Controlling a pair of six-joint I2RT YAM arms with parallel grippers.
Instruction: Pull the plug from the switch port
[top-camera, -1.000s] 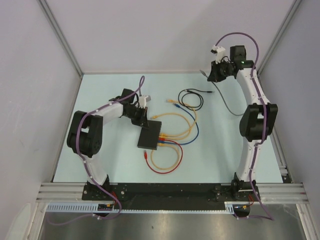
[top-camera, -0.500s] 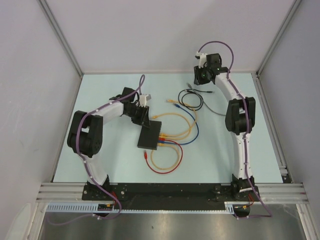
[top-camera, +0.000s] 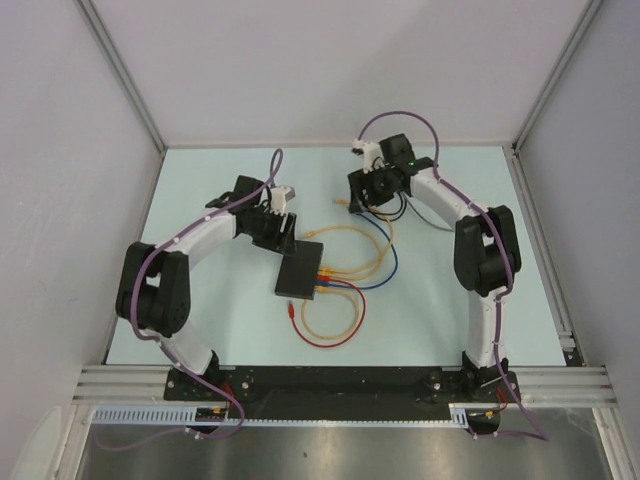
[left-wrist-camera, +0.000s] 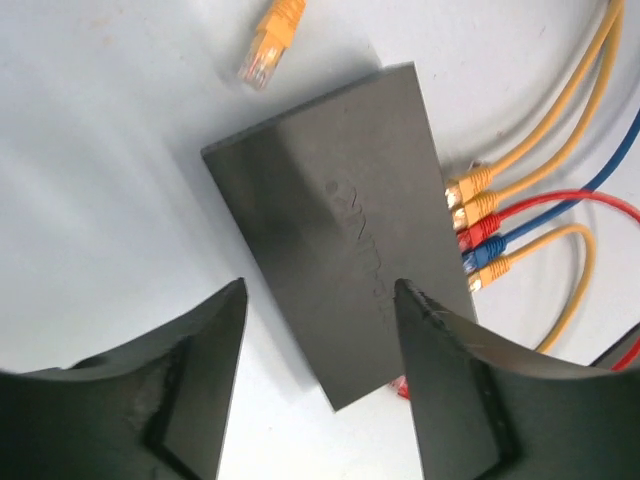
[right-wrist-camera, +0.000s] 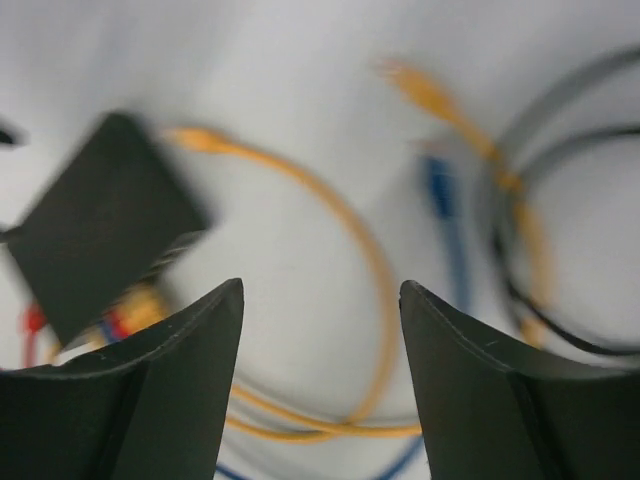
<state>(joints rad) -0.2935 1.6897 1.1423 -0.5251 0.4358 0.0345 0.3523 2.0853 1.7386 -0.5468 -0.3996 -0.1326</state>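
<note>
Progress: grey cable's plug pulled | flat matte-black rectangular switch (top-camera: 300, 275) lay mid-way across pale-blue table (top-camera: 440, 330); yellow, red and blue plugs (left-wrist-camera: 478, 232) all seated along one long edge | left gripper (left-wrist-camera: 320, 290) released, hovering over switch; empty | right gripper (right-wrist-camera: 320, 290) farther back, released; empty

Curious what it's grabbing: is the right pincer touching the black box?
Apart. The top view shows the right pincer well away from the black box, table and cables between.
</note>
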